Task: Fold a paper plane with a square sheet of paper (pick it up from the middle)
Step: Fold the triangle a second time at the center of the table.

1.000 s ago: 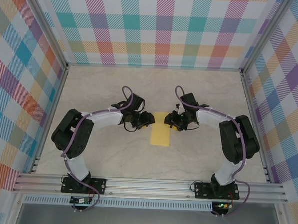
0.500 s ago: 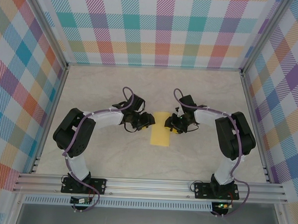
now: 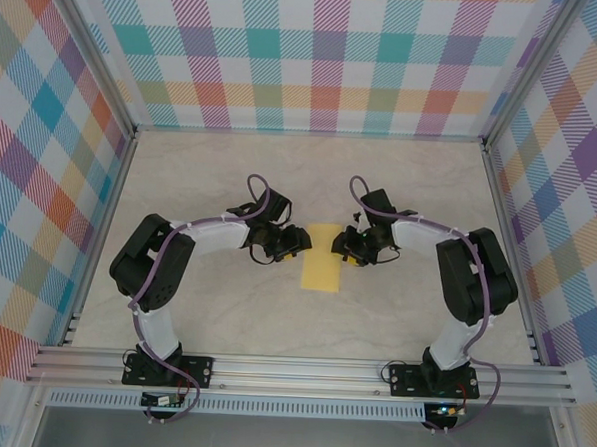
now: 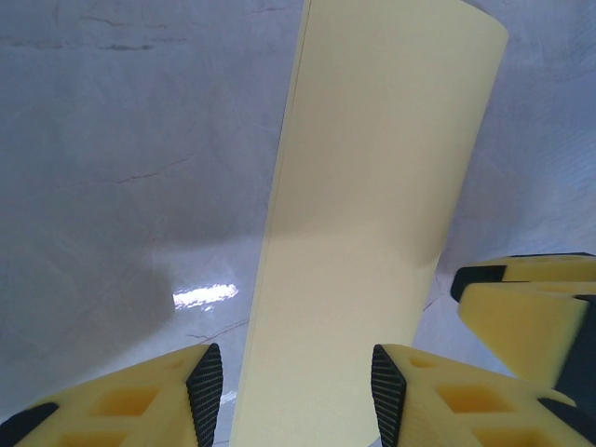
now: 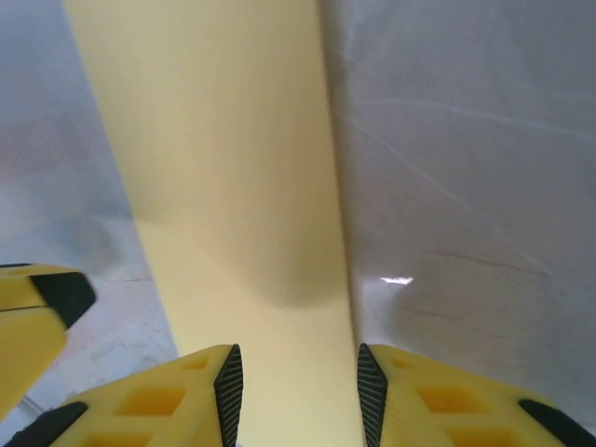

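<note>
We see the folded yellow sheet [image 3: 322,273] flat on the surface [image 3: 224,310], long axis running away from the arm bases. The left hand [image 3: 298,240] and right hand [image 3: 343,250], both half-open and empty, flank its far end, equally near.

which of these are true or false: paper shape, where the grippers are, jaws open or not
1. The yellow paper lies on the table as a narrow strip. True.
2. The paper is already folded into a pointed dart. False: it is a plain rectangular strip with square ends.
3. The left gripper and the right gripper both have their jaws apart, with the strip showing between the fingers. True.
4. The two grippers sit at the strip's near end, by the arm bases. False: they flank the far part of the strip, one on each side, facing each other.
</note>
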`<control>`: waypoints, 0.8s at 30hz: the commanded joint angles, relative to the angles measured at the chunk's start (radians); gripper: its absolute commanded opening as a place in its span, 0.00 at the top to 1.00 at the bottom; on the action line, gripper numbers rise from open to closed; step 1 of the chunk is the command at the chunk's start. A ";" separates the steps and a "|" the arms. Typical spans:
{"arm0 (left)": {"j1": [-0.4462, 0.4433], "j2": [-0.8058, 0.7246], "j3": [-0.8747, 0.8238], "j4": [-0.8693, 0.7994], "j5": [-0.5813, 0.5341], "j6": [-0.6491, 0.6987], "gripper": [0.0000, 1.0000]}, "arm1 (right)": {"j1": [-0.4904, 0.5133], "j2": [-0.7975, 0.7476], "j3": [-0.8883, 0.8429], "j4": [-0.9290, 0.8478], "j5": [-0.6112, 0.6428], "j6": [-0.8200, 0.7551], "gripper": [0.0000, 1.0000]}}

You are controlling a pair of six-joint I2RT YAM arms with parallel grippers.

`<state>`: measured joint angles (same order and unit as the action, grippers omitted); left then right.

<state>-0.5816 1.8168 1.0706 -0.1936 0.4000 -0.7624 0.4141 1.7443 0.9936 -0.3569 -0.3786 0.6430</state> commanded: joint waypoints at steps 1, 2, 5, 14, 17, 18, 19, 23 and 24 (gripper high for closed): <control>0.008 0.004 0.027 -0.032 0.001 0.015 0.52 | 0.003 -0.043 -0.003 0.030 -0.030 0.013 0.60; 0.008 0.004 0.027 -0.032 0.001 0.015 0.52 | 0.003 -0.042 -0.006 0.045 -0.044 0.016 0.60; 0.008 0.007 0.029 -0.030 0.003 0.015 0.52 | 0.004 -0.018 -0.007 0.071 -0.083 0.024 0.60; 0.008 0.014 0.026 -0.021 0.011 0.013 0.51 | 0.003 0.074 -0.009 0.033 -0.042 0.017 0.62; 0.007 0.013 0.028 -0.029 0.011 0.017 0.51 | 0.003 0.088 -0.020 -0.002 0.007 -0.004 0.63; 0.008 0.013 0.029 -0.029 0.010 0.017 0.51 | 0.003 0.090 -0.029 -0.002 0.014 -0.009 0.63; 0.008 0.014 0.029 -0.030 0.009 0.018 0.51 | 0.003 0.094 -0.036 0.000 0.016 -0.011 0.64; 0.007 0.026 0.038 -0.032 0.016 0.018 0.49 | -0.004 0.091 -0.062 0.002 0.032 -0.016 0.64; 0.006 0.027 0.040 -0.032 0.018 0.018 0.49 | -0.007 0.088 -0.066 0.003 0.033 -0.014 0.65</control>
<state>-0.5819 1.8244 1.0786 -0.2085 0.4030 -0.7616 0.4129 1.8130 0.9771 -0.2909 -0.4202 0.6464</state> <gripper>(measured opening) 0.509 0.357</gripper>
